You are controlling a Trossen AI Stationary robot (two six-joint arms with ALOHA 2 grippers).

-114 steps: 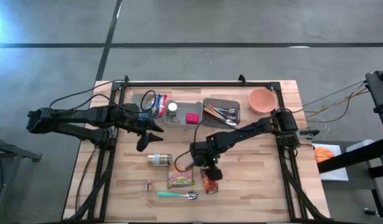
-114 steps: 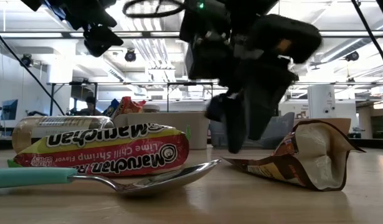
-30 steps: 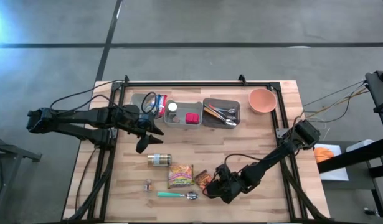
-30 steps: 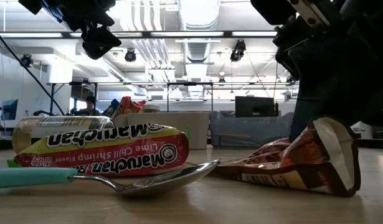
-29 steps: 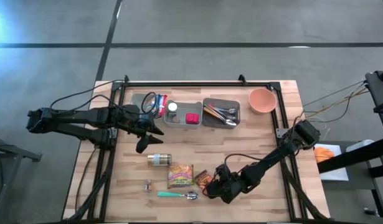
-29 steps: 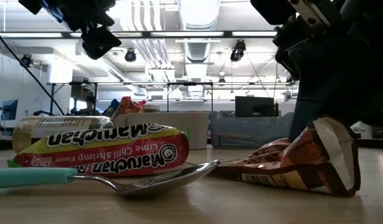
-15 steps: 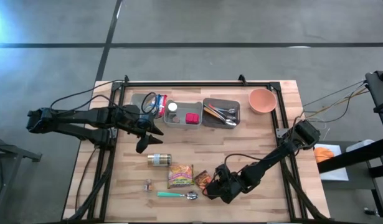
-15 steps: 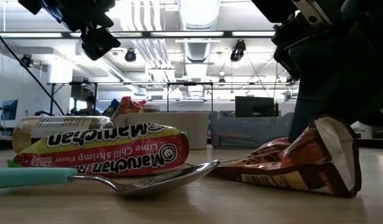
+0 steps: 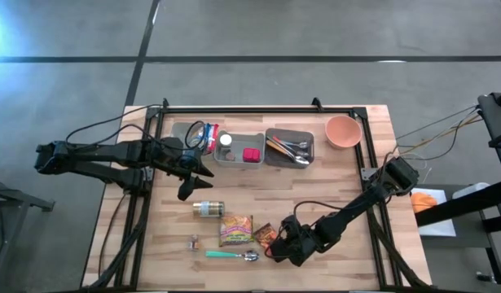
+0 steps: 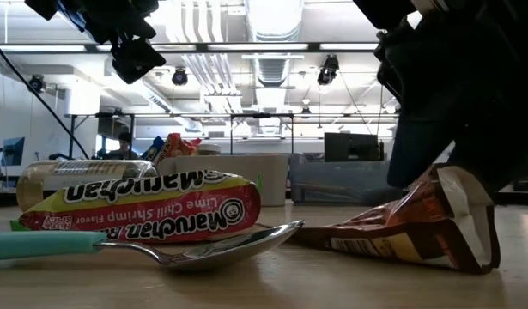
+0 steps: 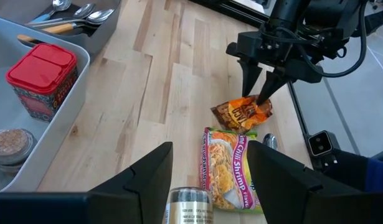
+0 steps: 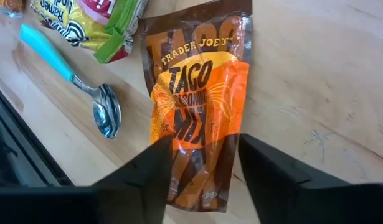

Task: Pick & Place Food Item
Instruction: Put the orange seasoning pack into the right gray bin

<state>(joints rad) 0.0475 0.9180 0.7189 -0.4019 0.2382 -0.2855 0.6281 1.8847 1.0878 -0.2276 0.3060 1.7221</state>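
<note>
A brown-and-orange taco seasoning packet (image 12: 197,106) lies flat on the table near its front edge (image 9: 266,236), right of a ramen packet (image 9: 236,230). My right gripper (image 12: 205,142) hangs over the taco packet's near end, slanting down. It is open, with one finger on each side of that end (image 11: 258,87). My left gripper (image 11: 210,162) waits open and holding nothing above the table's left middle (image 9: 191,177). My right gripper's open fingers (image 12: 160,162) stand on either side of the taco packet's near end (image 12: 203,186). I cannot tell whether they touch it. The packet lies on the table.
A teal-handled spoon (image 9: 230,255) lies at the front edge, left of the taco packet. A small jar (image 9: 208,209) lies behind the ramen packet. Three grey bins (image 9: 238,159) (image 9: 289,156), a snack bag (image 9: 203,136) and a pink bowl (image 9: 344,130) line the far edge.
My right gripper has moved to the taco packet's near end and is opening. The packet has stayed on the table by the ramen packet.
</note>
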